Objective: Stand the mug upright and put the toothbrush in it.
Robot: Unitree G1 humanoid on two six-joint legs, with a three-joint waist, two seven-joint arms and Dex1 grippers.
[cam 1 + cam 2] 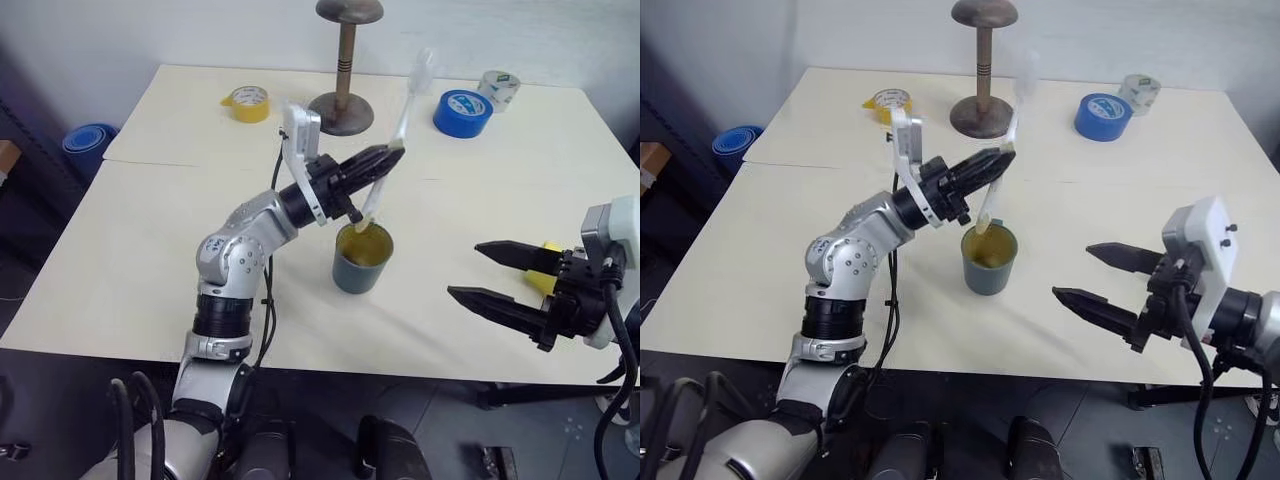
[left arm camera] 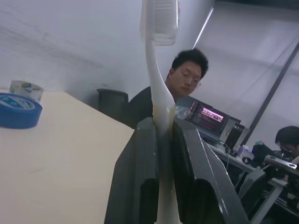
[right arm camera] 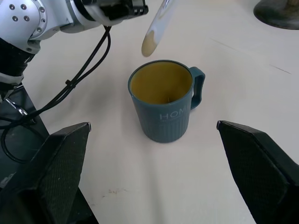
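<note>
A yellow tape roll (image 1: 247, 102) is seen near the desk's (image 1: 130, 270) far left edge. The left gripper (image 1: 385, 160) is held above the desk's middle, its 2 fingers (image 2: 140, 182) clenched on the toothbrush (image 1: 400, 125), which is gripped partway along its handle. The brush is tilted, bristle head up, and its pale orange end is held just over the mug's (image 1: 361, 258) rim. The mug is stood upright at mid-desk, handle and yellowish inside visible. A wooden stand (image 1: 344, 70) is placed by the far edge, with a blue tape roll (image 1: 463, 113) and a clear tape roll (image 1: 499, 89) toward the far right corner. The right gripper (image 1: 490, 275) is held near the right edge, fingers spread wide, nothing grasped.
</note>
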